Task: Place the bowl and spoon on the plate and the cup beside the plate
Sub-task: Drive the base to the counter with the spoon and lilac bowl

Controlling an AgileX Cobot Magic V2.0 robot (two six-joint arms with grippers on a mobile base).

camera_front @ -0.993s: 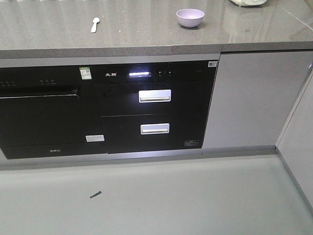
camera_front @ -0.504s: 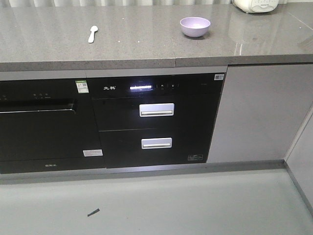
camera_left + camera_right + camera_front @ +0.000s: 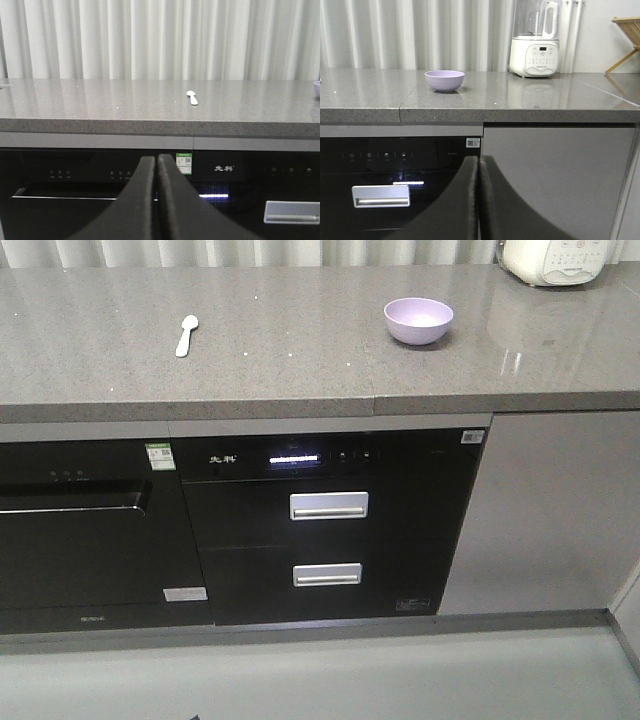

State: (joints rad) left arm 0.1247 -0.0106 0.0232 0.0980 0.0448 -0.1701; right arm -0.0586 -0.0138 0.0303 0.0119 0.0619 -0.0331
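A lavender bowl (image 3: 418,320) stands upright on the grey countertop (image 3: 290,360), right of centre; the right wrist view has the bowl (image 3: 444,80) ahead and to the left. A pale spoon (image 3: 186,335) lies flat on the counter's left part, and the spoon (image 3: 192,97) is small and distant in the left wrist view. My left gripper (image 3: 157,161) is shut and empty, low in front of the cabinet face. My right gripper (image 3: 478,162) is shut and empty too, below the counter's edge. The plate and the cup are out of view.
A white blender (image 3: 536,41) stands at the counter's back right, with a wooden rack (image 3: 626,35) further right. Below the counter are a black oven (image 3: 85,525) and a black drawer unit (image 3: 328,530) with silver handles. Curtains hang behind.
The front view has risen and drawn nearer to the counter: the bowl and spoon now sit lower in the frame and more of the countertop shows. Nothing on the counter moved.
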